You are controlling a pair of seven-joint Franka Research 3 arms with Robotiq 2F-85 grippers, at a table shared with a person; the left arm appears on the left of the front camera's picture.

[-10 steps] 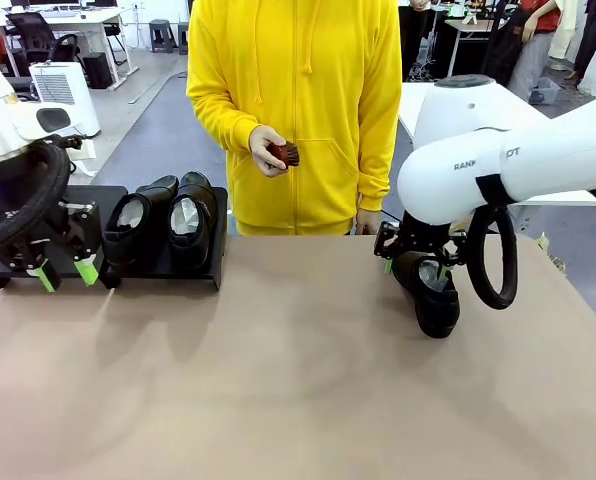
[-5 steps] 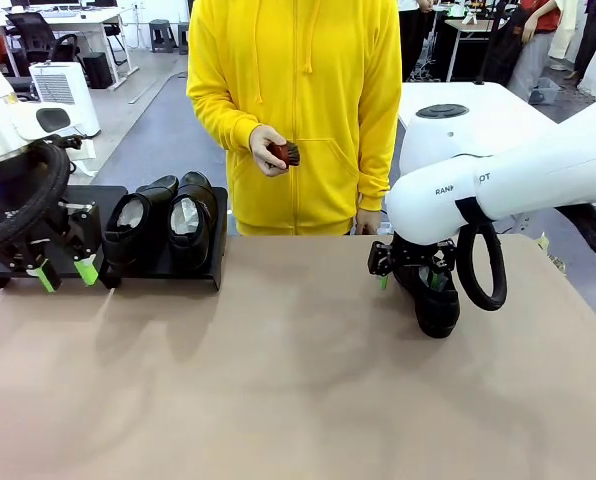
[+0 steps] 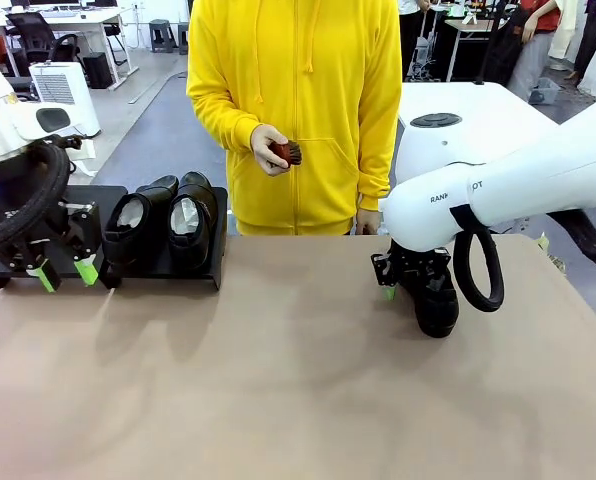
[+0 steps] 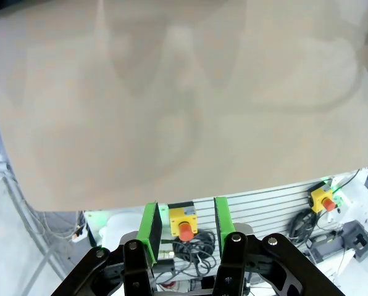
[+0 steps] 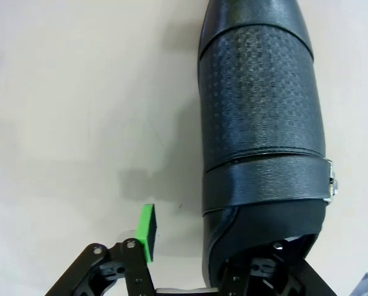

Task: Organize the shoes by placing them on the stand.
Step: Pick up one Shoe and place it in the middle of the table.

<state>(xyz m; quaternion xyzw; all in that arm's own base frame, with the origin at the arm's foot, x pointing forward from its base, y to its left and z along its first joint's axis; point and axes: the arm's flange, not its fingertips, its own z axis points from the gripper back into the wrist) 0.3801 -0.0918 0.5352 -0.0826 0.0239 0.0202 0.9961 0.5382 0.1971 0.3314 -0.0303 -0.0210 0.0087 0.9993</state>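
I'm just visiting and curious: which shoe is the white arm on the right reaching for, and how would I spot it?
Start at the tan table and look to its right side, under the big white arm. There a glossy black shoe lies alone on the bare tabletop, with the right gripper open around its heel end. The other two shoes sit side by side on the black stand at the far left.

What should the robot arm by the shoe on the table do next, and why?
Probably close the right gripper on the shoe. In the right wrist view one green pad sits outside the shoe's side, apart from it, while the other finger seems to be down inside its opening, so the jaws straddle the wall. The shoe still rests on the table, far from the stand.
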